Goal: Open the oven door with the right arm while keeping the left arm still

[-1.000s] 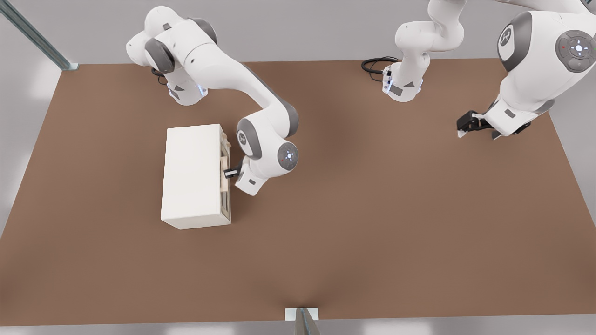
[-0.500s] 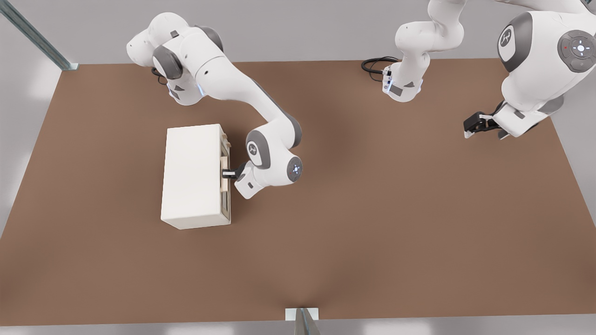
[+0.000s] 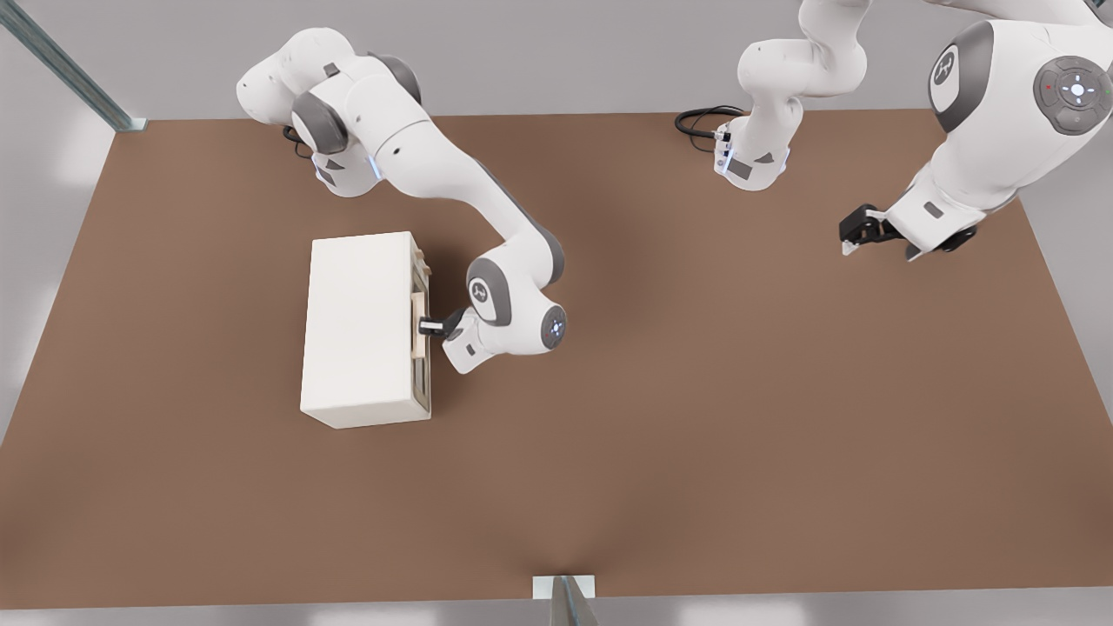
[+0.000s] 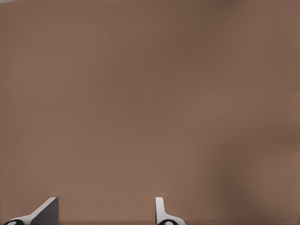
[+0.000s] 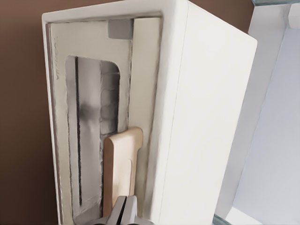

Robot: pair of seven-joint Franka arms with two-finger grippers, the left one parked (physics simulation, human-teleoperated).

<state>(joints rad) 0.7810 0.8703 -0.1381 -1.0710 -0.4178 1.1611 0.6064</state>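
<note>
now the pincer (image 3: 423, 326) of the right arm (image 3: 452, 187) is pressed together on the handle (image 5: 123, 166) of the oven door (image 3: 421, 326), which looks closed, on the counter (image 3: 696, 391); next, i think, a pull outward.

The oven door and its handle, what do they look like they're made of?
The oven door looks like cream matte painted metal or plastic around a grey glass-like window with soft reflections. Its handle looks like pale unvarnished wood, tan and flat in tone. The end effector, at the handle, is black, probably plastic, with pale fingertips.
</note>
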